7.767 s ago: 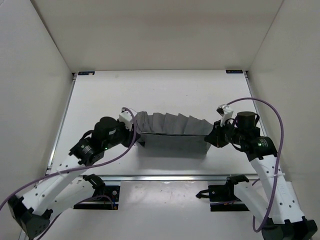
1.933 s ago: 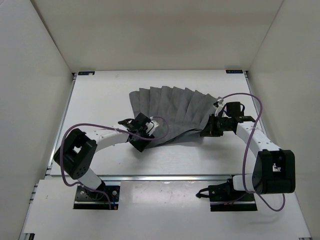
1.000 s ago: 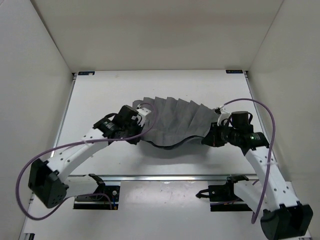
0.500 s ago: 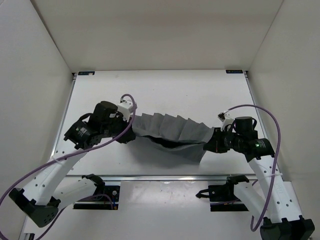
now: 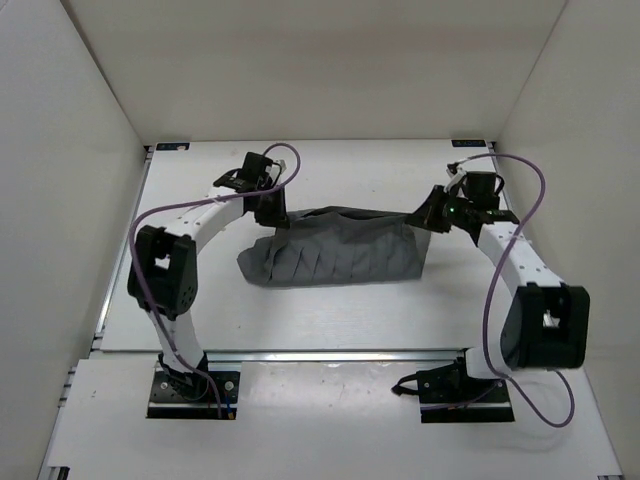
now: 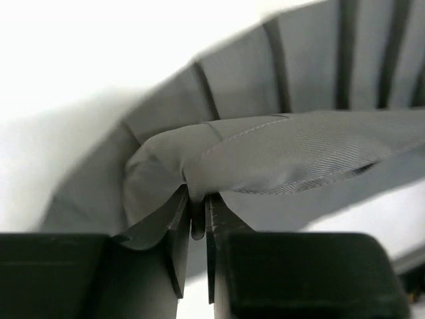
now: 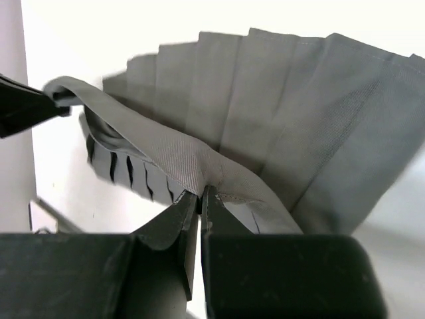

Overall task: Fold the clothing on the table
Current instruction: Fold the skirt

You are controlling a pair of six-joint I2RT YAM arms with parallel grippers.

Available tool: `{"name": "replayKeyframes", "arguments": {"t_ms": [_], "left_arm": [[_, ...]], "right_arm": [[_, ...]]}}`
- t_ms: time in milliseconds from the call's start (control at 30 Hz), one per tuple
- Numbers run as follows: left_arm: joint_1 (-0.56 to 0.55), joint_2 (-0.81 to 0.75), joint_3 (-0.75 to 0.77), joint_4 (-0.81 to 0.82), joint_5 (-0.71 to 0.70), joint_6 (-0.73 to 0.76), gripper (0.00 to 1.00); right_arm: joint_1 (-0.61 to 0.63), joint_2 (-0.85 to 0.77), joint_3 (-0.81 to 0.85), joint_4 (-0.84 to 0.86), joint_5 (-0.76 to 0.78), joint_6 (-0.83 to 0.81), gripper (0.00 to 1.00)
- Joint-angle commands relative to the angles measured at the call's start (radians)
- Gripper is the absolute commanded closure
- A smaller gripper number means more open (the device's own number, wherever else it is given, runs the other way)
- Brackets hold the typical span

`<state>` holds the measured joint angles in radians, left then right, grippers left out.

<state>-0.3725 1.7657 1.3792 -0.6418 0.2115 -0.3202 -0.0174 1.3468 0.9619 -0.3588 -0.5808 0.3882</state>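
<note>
The clothing (image 5: 335,255) sits in the middle of the table (image 5: 330,165), a dark-grey pleated band running left to right. Its near part rests on the white surface and its left end tapers to a rounded tip. The far edge is raised, strung between the two arms, which reach in from the near side and bend toward each other.

The left gripper (image 5: 274,214) is at the far-left corner of the cloth. Its own camera shows the fingers (image 6: 178,239) nearly together, with a rolled bit of hem nipped in the narrow slit between them. The right gripper (image 5: 419,221) is at the far-right corner, pressed tight on the hem. From there the hem runs as a loose ribbon toward the other arm, above the pleats fanned out below it.
</note>
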Motion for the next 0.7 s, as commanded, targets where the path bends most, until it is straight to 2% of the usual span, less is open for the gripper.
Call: {"name": "replayKeyframes", "arguments": {"t_ms": [0, 33, 67, 167, 233, 400, 533, 667], "left_arm": [[0.024, 0.053, 0.093, 0.105, -0.053, -0.034, 0.75], [0.032, 0.06, 0.089, 0.14, -0.072, -0.045, 0.58], [0.04, 0.064, 0.081, 0.161, -0.072, -0.055, 0.47], [0.073, 0.064, 0.078, 0.214, -0.035, -0.08, 0.46], [0.087, 0.049, 0.072, 0.217, -0.056, -0.069, 0.39], [0.037, 0.003, 0.0, 0.24, -0.043, -0.062, 0.4], [-0.026, -0.009, -0.095, 0.28, -0.109, -0.077, 0.38], [-0.019, 0.035, -0.141, 0.304, -0.064, -0.092, 0.37]], "right_arm": [[-0.003, 0.099, 0.104, 0.237, 0.027, 0.044, 1.0], [0.002, 0.147, 0.142, 0.253, 0.036, 0.044, 1.0], [0.007, 0.193, 0.159, 0.25, 0.064, 0.044, 1.0], [0.013, 0.296, 0.227, 0.267, 0.079, 0.04, 1.0], [0.013, 0.353, 0.262, 0.285, 0.072, 0.038, 1.0], [0.042, 0.478, 0.362, 0.222, 0.093, -0.009, 1.0], [0.057, 0.499, 0.373, 0.21, 0.085, -0.02, 1.0], [0.08, 0.462, 0.354, 0.155, 0.121, -0.08, 1.0]]}}
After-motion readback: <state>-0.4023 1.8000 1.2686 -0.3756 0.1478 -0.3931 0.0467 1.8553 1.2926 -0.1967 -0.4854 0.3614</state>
